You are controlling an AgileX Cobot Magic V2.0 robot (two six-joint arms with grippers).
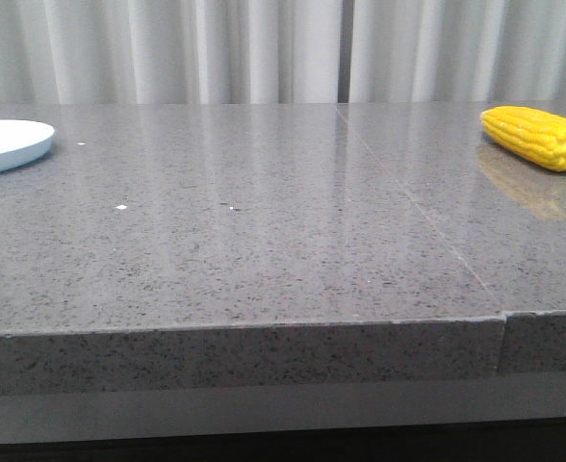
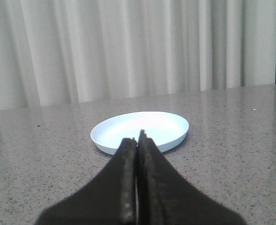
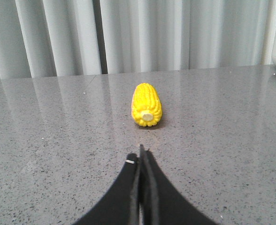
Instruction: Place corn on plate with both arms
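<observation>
We see the bright yellow corn cob (image 1: pixel 538 138) lying on its side at the far right of the grey speckled stone table (image 1: pixel 264 250), pale stub end toward the right gripper (image 3: pixel 141 159). That gripper's jaws are pressed together, holding nothing, short of the cob. The round pale blue-white plastic plate (image 1: pixel 4 144) sits far left, well apart. The left gripper (image 2: pixel 137 143) is closed too, empty, tips just before the plate rim.

One corn (image 1: pixel 538 137), one plate (image 1: pixel 4 144), two grippers, perhaps a few white specks.
</observation>
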